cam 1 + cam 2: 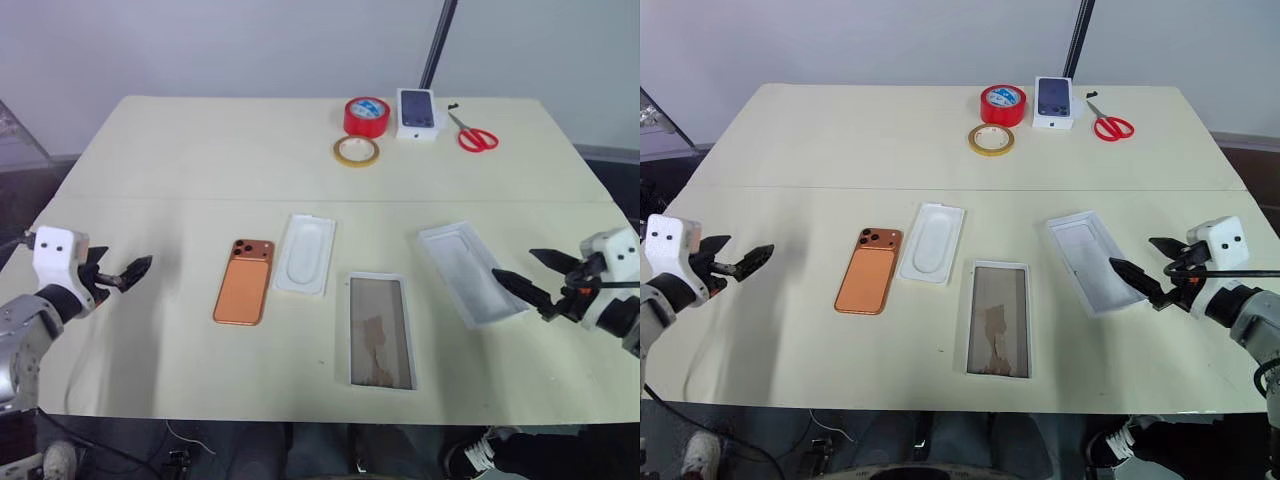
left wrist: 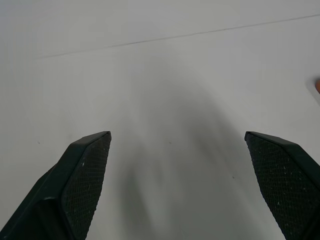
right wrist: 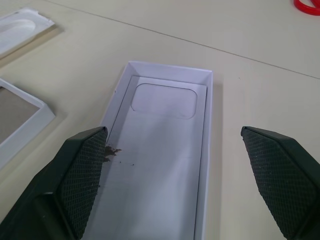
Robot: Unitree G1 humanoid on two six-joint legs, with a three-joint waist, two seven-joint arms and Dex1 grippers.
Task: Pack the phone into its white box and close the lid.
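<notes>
**A:** Your left fingers (image 1: 128, 272) are spread wide with nothing between them, poised above bare desk (image 1: 180, 150) at the left edge. See it?

**B:** Yes. And your right fingers (image 1: 1140, 268) are just as far apart, empty too, hanging over the near end of the lid (image 1: 1090, 260), which lies open-side up, its plain white inside showing.

**A:** Moving inward from there: the white box (image 1: 381, 330) sits near the front edge, mouth up, brownish mottled floor bare.

**B:** The phone (image 1: 245, 281) is not in it. It lies back-up on the desk, well left of the box, lenses at its far end.

**A:** Just beside the phone, on its right, rests the thin moulded tray (image 1: 304, 254).

**B:** At the far edge you have the red tape roll (image 1: 366, 116), a yellowish tape ring (image 1: 356, 151), a small box picturing a dark phone (image 1: 418, 112) and red scissors (image 1: 474, 134).
</notes>
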